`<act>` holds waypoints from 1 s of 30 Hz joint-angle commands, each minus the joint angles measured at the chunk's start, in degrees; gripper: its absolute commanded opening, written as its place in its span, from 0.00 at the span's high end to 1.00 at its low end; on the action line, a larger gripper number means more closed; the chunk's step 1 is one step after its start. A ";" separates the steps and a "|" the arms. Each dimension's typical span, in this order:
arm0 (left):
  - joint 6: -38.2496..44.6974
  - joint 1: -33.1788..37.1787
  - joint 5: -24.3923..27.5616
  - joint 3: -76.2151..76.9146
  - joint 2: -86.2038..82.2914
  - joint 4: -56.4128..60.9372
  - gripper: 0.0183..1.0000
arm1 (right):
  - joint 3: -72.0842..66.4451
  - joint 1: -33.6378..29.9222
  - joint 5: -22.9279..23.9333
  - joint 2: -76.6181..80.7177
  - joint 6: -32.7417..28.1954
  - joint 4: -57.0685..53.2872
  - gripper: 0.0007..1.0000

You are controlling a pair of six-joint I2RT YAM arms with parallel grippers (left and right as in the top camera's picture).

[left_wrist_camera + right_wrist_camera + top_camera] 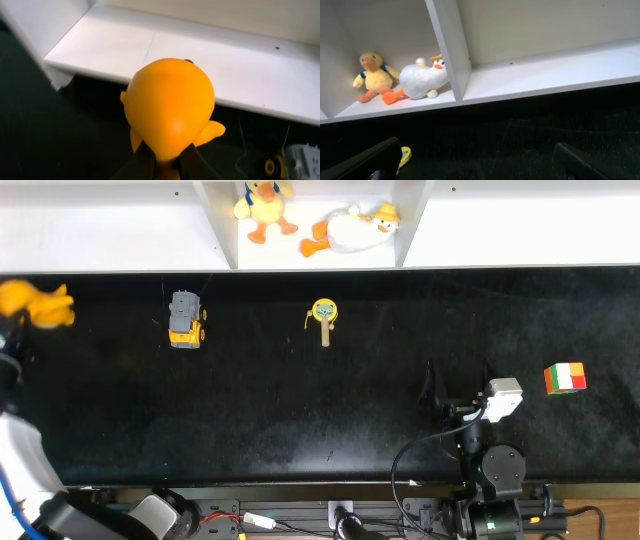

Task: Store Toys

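An orange duck toy (170,107) hangs in my left gripper (165,162), whose fingers are shut on its lower part; the same orange duck (35,302) is held above the far left of the black mat, close to the white shelf (200,60). A grey and yellow toy truck (186,319) and a small yellow rattle on a stick (324,318) lie on the mat. A red, white and green cube (565,378) rests at the right. My right gripper (458,387) stands open high over the mat, nothing between its fingers (370,160).
The middle shelf compartment (320,255) holds a yellow plush duck (265,207) and a white plush duck (355,230), seen again as the yellow plush (371,75) and white plush (422,80). A white divider (450,50) separates it from the right shelf bay (555,70).
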 commanded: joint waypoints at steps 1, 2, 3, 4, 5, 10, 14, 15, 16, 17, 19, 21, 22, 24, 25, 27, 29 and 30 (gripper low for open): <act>-1.95 -6.82 -13.11 5.79 -0.63 -1.40 0.98 | -0.74 0.33 0.26 -0.52 0.42 0.24 0.00; -1.95 -7.89 -14.43 6.67 -0.02 -1.64 0.98 | -0.74 0.33 0.26 -0.52 0.42 0.24 0.00; -1.97 -8.90 -14.78 7.63 0.83 -1.64 0.98 | -0.74 0.33 0.26 -0.52 0.42 0.24 0.00; -2.60 -9.62 -14.78 8.44 1.68 -1.46 0.98 | -0.74 0.33 0.26 -0.52 0.42 0.24 0.00; -3.34 -10.27 -14.78 9.46 2.86 -1.27 0.98 | -0.74 0.33 0.26 -0.52 0.42 0.24 0.00; -4.48 -13.05 -14.84 14.38 9.22 -1.01 0.98 | -0.74 0.33 0.26 -0.52 0.42 0.24 0.00; -4.52 -15.02 -15.26 16.94 13.40 0.85 0.98 | -0.74 0.33 0.26 -0.52 0.42 0.24 0.01; -4.81 -15.43 -15.26 17.27 14.19 1.64 0.98 | -0.74 0.33 0.26 -0.52 0.42 0.24 0.01; -5.29 -15.67 -15.23 17.29 14.62 2.64 0.98 | -0.74 0.33 0.26 -0.52 0.42 0.24 0.00; -6.10 -15.93 -15.23 17.31 15.02 3.56 0.98 | -0.74 0.33 0.26 -0.52 0.42 0.24 0.00; -7.08 -16.11 -15.21 17.35 15.54 5.38 0.98 | -0.74 0.33 0.26 -0.52 0.42 0.24 0.00; -7.93 -16.17 -15.17 17.42 15.91 6.73 0.98 | -0.74 0.33 0.28 -0.52 0.42 0.24 0.00; -7.93 -16.26 -15.17 17.46 16.15 7.15 0.98 | -0.74 0.33 0.28 -0.52 0.42 0.24 0.00; -7.93 -16.70 -14.99 17.51 16.72 8.07 0.98 | -0.74 0.33 0.26 -0.52 0.42 0.24 0.00; -7.91 -16.96 -14.99 17.53 17.00 8.48 0.98 | -0.74 0.33 0.26 -0.52 0.42 0.24 0.00; -7.89 -17.55 -15.08 17.55 17.64 9.31 0.98 | -0.74 0.33 0.26 -0.52 0.42 0.24 0.00; -7.91 -17.90 -15.23 17.90 18.18 9.46 0.98 | -0.74 0.33 0.26 -0.52 0.42 0.24 0.00; -7.89 -18.08 -15.26 18.21 18.53 9.29 0.98 | -0.74 0.33 0.26 -0.52 0.42 0.24 0.00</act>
